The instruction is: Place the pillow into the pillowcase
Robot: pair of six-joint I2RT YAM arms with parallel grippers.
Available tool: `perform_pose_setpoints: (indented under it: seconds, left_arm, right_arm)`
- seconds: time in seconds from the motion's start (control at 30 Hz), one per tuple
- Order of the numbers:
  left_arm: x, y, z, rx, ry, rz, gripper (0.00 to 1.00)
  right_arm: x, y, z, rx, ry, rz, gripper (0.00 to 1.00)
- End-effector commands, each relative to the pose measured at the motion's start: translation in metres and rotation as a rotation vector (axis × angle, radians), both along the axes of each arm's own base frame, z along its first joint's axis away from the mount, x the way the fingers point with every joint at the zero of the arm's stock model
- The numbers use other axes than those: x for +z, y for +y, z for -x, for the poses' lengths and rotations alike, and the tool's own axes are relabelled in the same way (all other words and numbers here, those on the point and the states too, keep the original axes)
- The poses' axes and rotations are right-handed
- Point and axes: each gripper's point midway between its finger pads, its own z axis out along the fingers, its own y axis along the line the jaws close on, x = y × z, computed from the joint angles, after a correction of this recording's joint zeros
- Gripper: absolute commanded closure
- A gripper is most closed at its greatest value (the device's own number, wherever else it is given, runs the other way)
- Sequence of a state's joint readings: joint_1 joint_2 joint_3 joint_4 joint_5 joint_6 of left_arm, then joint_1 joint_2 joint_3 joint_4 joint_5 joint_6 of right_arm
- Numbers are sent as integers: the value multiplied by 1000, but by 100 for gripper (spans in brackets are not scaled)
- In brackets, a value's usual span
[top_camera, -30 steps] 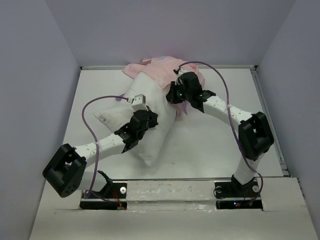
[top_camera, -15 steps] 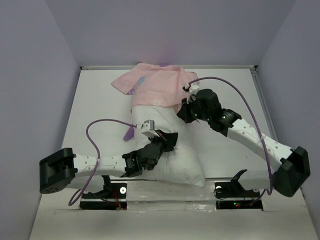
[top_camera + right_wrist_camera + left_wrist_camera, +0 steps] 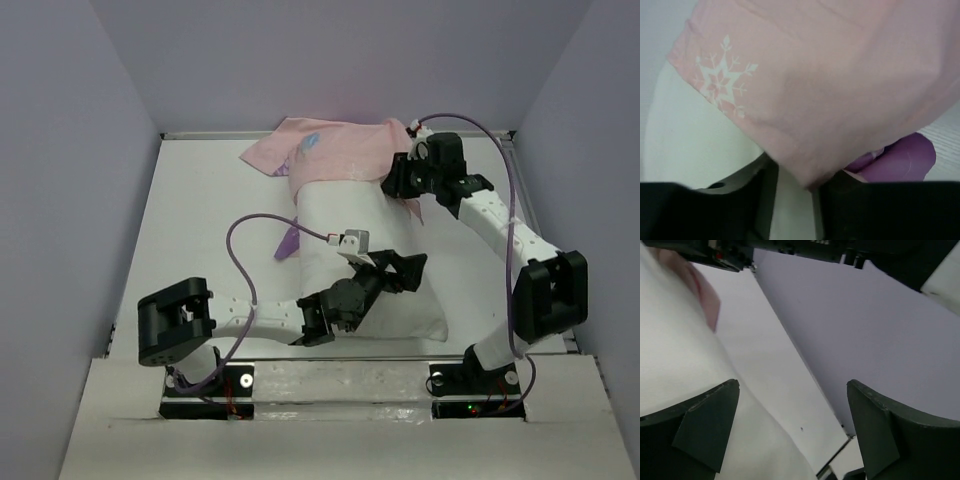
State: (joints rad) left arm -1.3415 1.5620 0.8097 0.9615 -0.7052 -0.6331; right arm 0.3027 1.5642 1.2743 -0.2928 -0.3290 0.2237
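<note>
Lilac walls on three sides; white desk (image 3: 200,220); both arms reach in from the near edge.

1. Pillow (image 3: 340,215): white and plump. It lies lengthwise at mid-desk, near end toward the arm bases, far end under pink cloth.
2. Pillowcase (image 3: 335,150): pink with a snowflake (image 3: 722,75) print, bunched at the far end of the desk. Its mouth covers only the far end of the pillow, and most of the pillow is bare.
3. Left hand (image 3: 400,268): over the near right part of the pillow, fingers (image 3: 705,425) spread wide with nothing between them. The wrist view shows desk, wall and the pillow's edge through the gap.
4. Right hand (image 3: 408,185): at the right edge of the case's mouth, gap narrow. The hem hangs down into that gap, but I cannot tell whether it is pinched.

Step in hand, by my judgement: drawing the case further down the pillow.

Handling notes:
- I want a firm pinch on the hem alone, not on the pillow under it, before pulling.
- I would set the left hand on the bare pillow to hold it against the pull, or take the mouth's other edge so the cloth comes down evenly.
- Thin cloth over soft filling will likely bunch and drag, so short pulls toward the near edge look safer than one long one.
</note>
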Motion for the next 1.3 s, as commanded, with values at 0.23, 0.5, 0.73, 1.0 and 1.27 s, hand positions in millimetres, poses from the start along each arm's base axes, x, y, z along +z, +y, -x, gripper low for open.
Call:
perform_pose_setpoints:
  seconds: [0.23, 0.5, 0.73, 1.0, 1.27]
  left_arm:
    - [118, 79, -13, 79, -172, -160, 1]
    - [32, 137, -144, 160, 39, -556, 2]
    - [-26, 178, -225, 240, 168, -492, 1]
    - [-42, 150, -229, 96, 140, -399, 99]
    - [-36, 77, -90, -81, 102, -234, 100]
  right_arm:
    - [115, -46, 33, -200, -289, -2, 16]
    - [97, 13, 74, 11, -228, -25, 18]
    - [29, 48, 92, 60, -96, 63, 19]
    - [8, -14, 49, -182, -129, 134, 100]
    - [51, -21, 21, -88, -215, 39, 100]
